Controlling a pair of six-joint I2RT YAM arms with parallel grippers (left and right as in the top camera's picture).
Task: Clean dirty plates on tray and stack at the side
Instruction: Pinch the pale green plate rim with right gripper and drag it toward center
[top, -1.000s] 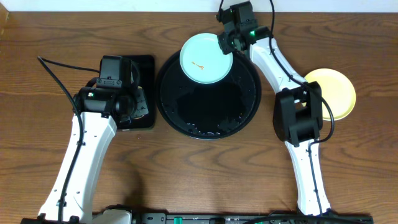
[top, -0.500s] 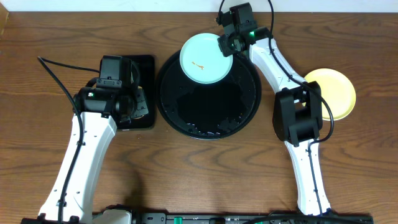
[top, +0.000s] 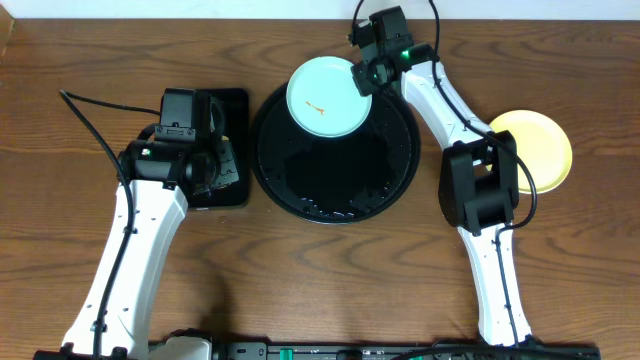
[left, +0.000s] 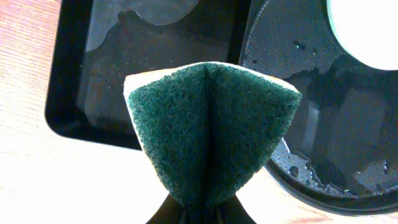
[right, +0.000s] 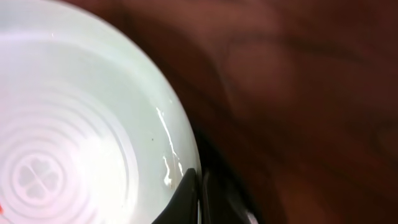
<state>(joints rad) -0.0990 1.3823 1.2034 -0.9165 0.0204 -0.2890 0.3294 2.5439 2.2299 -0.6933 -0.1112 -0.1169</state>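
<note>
Two plates in view. A small round pale mint-blue plate (top: 322, 98) sat at the far side of the large round glossy black tray (top: 335, 175), its back edge overhanging the tray's raised rim. A thin orange-brown smear (top: 319, 105) marked the plate near its centre. The right gripper (top: 364, 74) had its fingers (right: 180, 196) pinched tight on the plate's right-hand rim. The wrist view showed wet streaks on the glaze beside the grip. Whether the plate was lifted or resting could not be told.

A pale yellow round plate (top: 540, 148) lay on the brown wooden table (top: 330, 290), well apart from the tray, to the right of the right arm.

The left gripper (left: 202, 213) was clamped on a folded green scouring sponge with a yellow backing (left: 211, 130), held above the near edge of a smaller rectangular black tray (left: 81, 93), just left of the round one. Water droplets beaded the round tray's surface.
</note>
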